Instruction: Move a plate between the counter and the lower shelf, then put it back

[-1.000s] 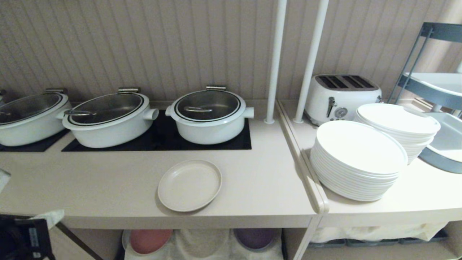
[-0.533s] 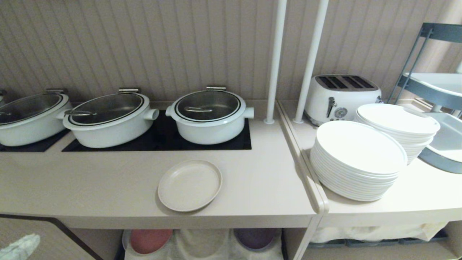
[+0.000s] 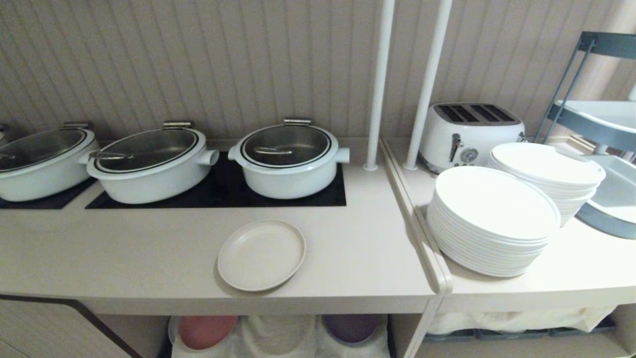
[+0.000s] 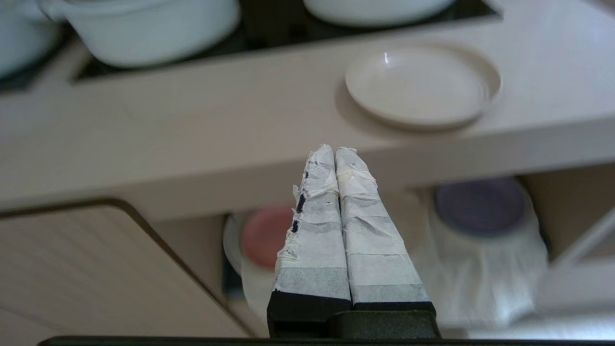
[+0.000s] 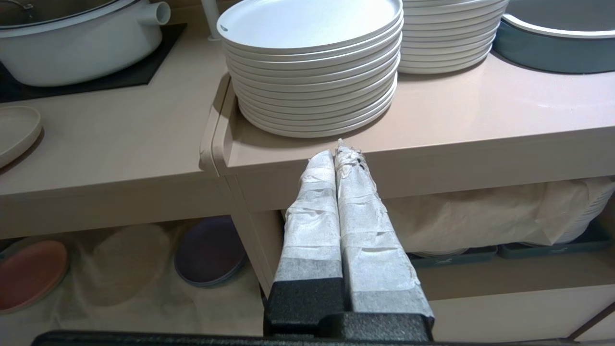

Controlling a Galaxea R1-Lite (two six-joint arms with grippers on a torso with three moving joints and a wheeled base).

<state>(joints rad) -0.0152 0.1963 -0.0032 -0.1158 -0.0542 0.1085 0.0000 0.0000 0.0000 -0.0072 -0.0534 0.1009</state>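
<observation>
I see the cream plate (image 3: 261, 255) lying flat on the counter (image 3: 124, 248) near its front edge, at six o'clock from the right-hand white pot (image 3: 288, 159). My left gripper (image 4: 335, 151) and right gripper (image 5: 338, 149) hang before the counter front, fingers pressed together, holding nothing.

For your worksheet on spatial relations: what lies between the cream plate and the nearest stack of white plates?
In the head view, bare counter, then the raised rounded edge, separate the plate from the stack.
</observation>
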